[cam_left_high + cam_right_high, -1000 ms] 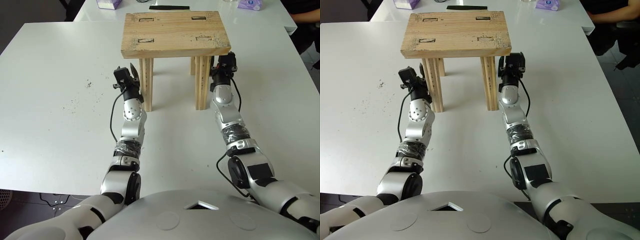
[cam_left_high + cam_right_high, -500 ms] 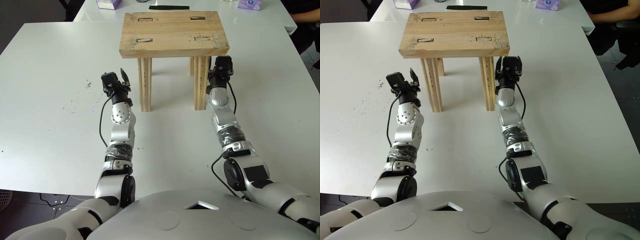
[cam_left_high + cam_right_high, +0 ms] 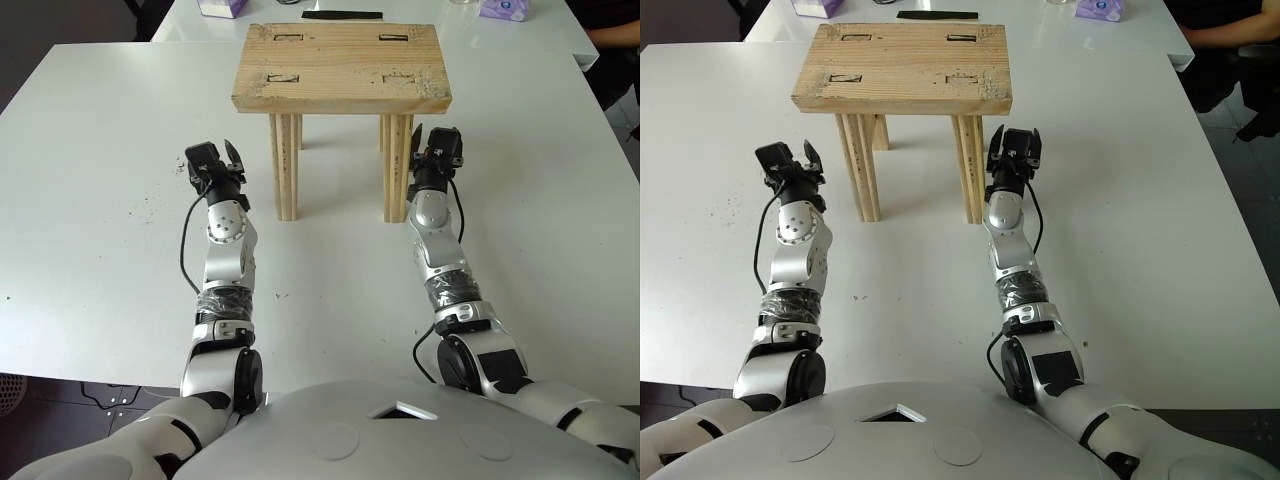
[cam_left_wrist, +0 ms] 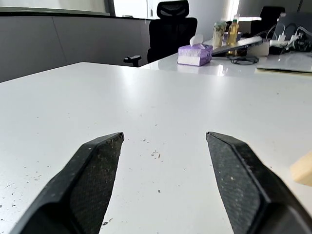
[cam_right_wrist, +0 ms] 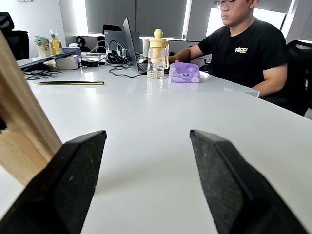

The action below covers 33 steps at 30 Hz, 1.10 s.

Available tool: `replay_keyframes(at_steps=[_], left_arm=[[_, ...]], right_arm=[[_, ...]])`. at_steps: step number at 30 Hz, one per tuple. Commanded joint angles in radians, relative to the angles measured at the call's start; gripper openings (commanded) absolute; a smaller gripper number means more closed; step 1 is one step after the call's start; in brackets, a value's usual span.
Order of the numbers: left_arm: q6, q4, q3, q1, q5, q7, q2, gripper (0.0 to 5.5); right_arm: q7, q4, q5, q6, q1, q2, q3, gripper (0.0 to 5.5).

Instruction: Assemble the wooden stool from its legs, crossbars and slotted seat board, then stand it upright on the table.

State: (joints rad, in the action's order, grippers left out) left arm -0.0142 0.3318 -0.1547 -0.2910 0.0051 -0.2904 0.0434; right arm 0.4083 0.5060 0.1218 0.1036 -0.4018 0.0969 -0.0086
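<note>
The wooden stool (image 3: 340, 68) stands upright on the white table (image 3: 90, 240), its slotted seat board on top and its legs (image 3: 285, 165) on the tabletop. My left gripper (image 3: 215, 163) hovers open to the left of the stool's front left leg, apart from it, with nothing between its fingers (image 4: 92, 180). My right gripper (image 3: 432, 150) is open just right of the front right leg (image 3: 397, 165), not touching it. In the right wrist view a leg (image 5: 19, 126) shows beside one of its pads (image 5: 68, 180).
Dark crumbs (image 3: 150, 205) speckle the table left of the stool. A purple tissue box (image 3: 222, 7) and a dark strip (image 3: 340, 15) lie on a far table behind it. A seated person (image 5: 243, 53) is beyond the right side.
Both arms have drawn back toward me, away from the stool's front legs; the left gripper has also moved left. The stool stays standing.
</note>
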Motion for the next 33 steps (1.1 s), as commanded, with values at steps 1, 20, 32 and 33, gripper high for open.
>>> replay_keyframes(at_steps=[1,20,32,33], left_arm=[[-0.02,-0.012,0.048,0.002,0.06,-0.039,-0.036,3.16],[0.005,-0.053,0.016,0.039,0.071,-0.186,-0.138,3.16],[0.039,0.138,-0.003,-0.165,0.089,-0.229,-0.08,3.16],[0.034,0.157,-0.026,-0.179,0.059,-0.228,-0.085,3.16]], right_arm=[[-0.008,-0.032,0.016,-0.016,0.023,-0.015,0.0,3.15],[-0.011,0.033,0.092,-0.112,-0.1,-0.123,0.0,3.15],[0.077,0.213,0.053,-0.104,-0.281,-0.051,-0.052,3.15],[0.085,0.214,0.047,-0.097,-0.282,-0.043,-0.058,3.15]])
